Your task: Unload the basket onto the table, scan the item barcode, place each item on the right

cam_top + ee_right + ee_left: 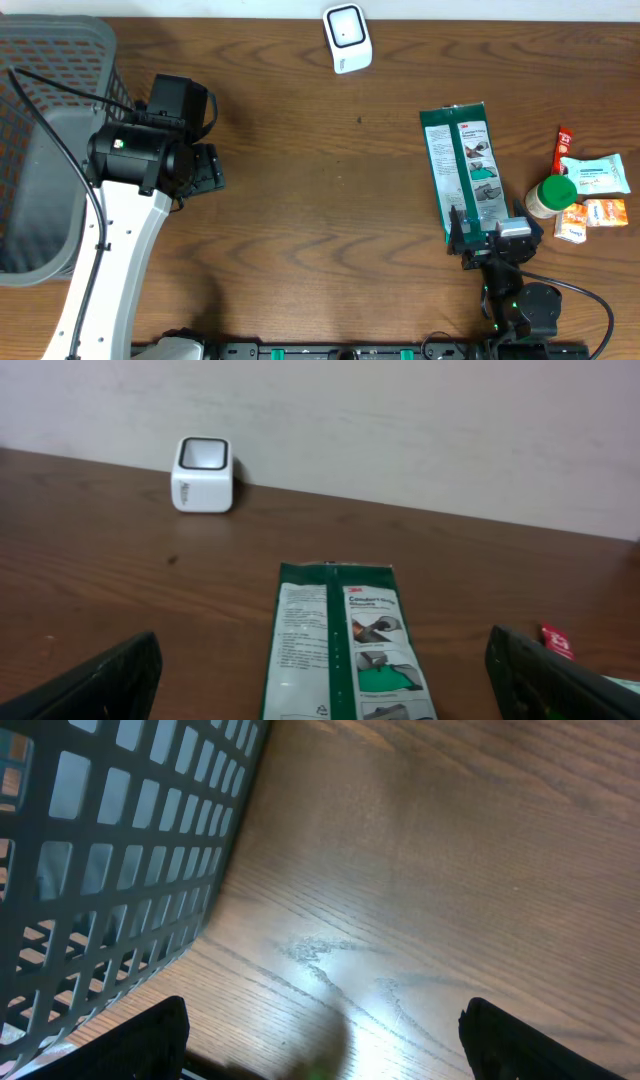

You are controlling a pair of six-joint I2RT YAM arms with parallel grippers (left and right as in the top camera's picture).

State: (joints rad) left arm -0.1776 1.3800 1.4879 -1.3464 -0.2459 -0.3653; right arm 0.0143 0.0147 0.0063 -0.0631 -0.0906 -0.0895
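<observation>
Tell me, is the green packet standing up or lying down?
Lying down. The green packet rests flat on the table, printed side up, its whole length showing from above.

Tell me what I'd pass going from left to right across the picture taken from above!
Grey basket → left pincer → white scanner → green packet → green-lidded jar.
</observation>
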